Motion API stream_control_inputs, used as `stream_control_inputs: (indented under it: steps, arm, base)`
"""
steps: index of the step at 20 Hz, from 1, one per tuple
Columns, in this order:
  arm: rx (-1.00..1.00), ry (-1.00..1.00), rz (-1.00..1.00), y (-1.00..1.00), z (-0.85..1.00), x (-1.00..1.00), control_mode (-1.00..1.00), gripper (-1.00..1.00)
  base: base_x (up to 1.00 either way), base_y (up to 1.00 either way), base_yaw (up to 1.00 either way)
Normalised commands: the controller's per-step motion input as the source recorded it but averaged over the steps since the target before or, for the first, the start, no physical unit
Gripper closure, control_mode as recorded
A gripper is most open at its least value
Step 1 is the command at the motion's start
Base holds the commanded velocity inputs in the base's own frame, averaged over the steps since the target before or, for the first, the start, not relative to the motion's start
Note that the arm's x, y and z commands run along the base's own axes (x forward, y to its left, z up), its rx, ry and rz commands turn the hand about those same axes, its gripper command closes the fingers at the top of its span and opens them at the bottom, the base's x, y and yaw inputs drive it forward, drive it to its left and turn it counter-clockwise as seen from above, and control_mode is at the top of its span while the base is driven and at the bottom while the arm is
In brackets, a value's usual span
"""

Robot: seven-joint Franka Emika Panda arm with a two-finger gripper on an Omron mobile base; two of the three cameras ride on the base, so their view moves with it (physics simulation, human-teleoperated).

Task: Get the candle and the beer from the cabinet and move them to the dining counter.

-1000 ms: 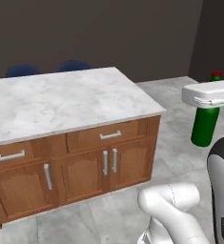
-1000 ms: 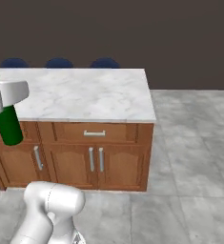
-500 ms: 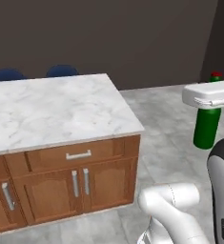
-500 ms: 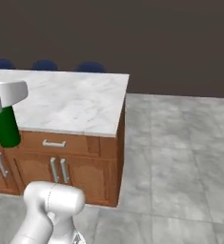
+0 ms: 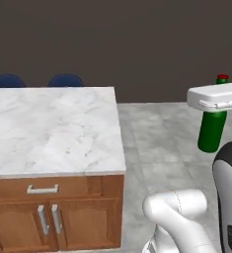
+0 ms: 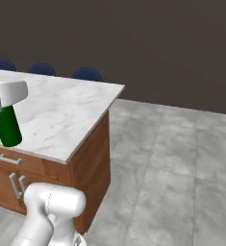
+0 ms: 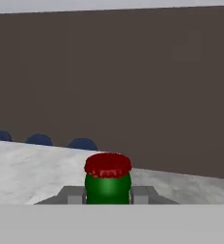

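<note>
Left base view, far left: two navy stools (image 5: 6,80) poke up behind the dining bench (image 5: 53,129), a white grey-veined marble top on a brown wooden base with a drawer (image 5: 43,188) and two doors with grey bar handles below it. Right of the bench is bare grey tiled floor (image 5: 162,143), dark wall behind. At the right edge the beer (image 5: 212,132), green bottle with red cap, hangs upright in the air over the floor, well apart from the bench, gripped high up near the neck by the white hand; the fingers (image 5: 215,104) are closed on the beer (the pads themselves are hidden by the hand body). Right base view: the same beer (image 6: 6,126) is at the far left, upright, seen in front of the bench top (image 6: 71,113), its base not resting on it as far as the other view tells; three stools behind, open floor to the right. Hand view: red cap and green neck of the beer (image 7: 107,178) sit squeezed between the two fingertips (image 7: 73,194), bench marble and stools at left beyond.
</note>
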Motion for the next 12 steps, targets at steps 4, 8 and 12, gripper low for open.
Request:
stream_control_inputs:
  steps: [4,8,12]
  arm:
    - [0.0,0.0,0.0,0.0,0.0,0.0,1.0,1.0]
    - [0.0,0.0,0.0,0.0,0.0,0.0,1.0,1.0]
    - [0.0,0.0,0.0,0.0,0.0,0.0,1.0,1.0]
  base:
    - [0.41,-1.0,0.4]
    - [0.33,-1.0,0.43]
    - [0.32,-1.0,0.46]
